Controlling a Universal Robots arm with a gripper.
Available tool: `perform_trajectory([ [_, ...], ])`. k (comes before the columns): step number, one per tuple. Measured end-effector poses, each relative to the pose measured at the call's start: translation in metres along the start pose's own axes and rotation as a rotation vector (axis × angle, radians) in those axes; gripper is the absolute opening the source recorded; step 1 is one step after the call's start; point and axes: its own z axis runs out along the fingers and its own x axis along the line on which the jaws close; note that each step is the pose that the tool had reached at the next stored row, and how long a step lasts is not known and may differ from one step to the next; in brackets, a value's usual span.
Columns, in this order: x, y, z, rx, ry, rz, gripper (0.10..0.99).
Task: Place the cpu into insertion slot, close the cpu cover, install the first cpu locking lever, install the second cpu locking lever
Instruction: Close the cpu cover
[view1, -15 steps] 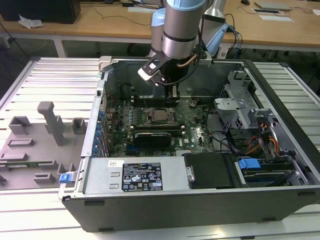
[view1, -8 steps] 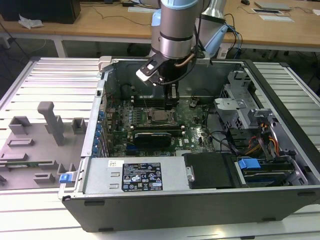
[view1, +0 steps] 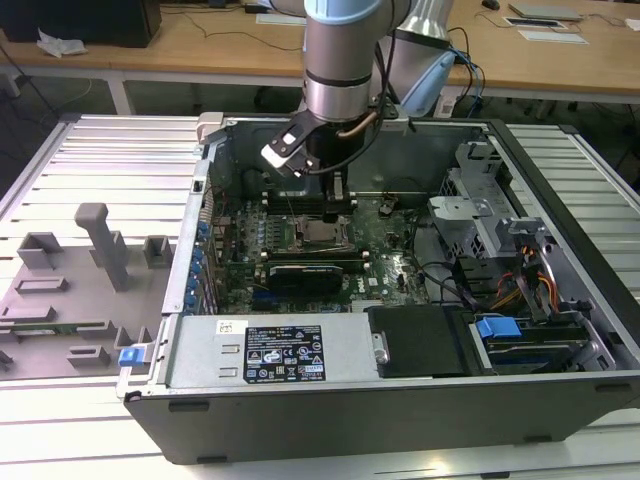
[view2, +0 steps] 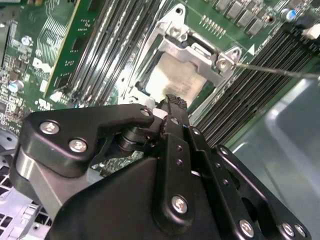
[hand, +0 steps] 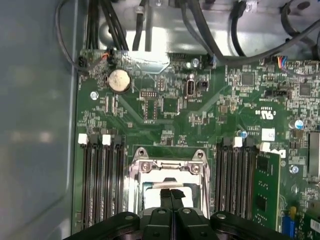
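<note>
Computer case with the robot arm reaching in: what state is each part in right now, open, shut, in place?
computer case: lying flat, side open.
cpu cover: lowered, it seems.
cpu: seated beneath, showing through the cover's cut-out.
locking lever: sticking out free, not latched.
pincer: shut, nothing seen in it, tips just above the cpu.

Matt black metal tool (view2: 172, 107), shiny steel cpu cover (view2: 194, 53), dull silver-grey metal cpu (view2: 172, 80), glossy green circuit board (hand: 175, 107), smooth grey sheet-metal case (view1: 400, 415).
</note>
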Motion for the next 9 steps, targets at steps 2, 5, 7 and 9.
perform_trajectory([
  [2,0.0002,-0.004,0.0005,0.0,0.0,0.001,0.106],
  [5,0.0004,-0.0087,0.0008,0.0,0.0,0.003,0.106],
  [7,0.0004,-0.0088,0.0008,0.0,0.0,0.003,0.106],
  [9,0.0003,-0.0089,0.0008,0.0,-0.0004,0.001,0.106],
])
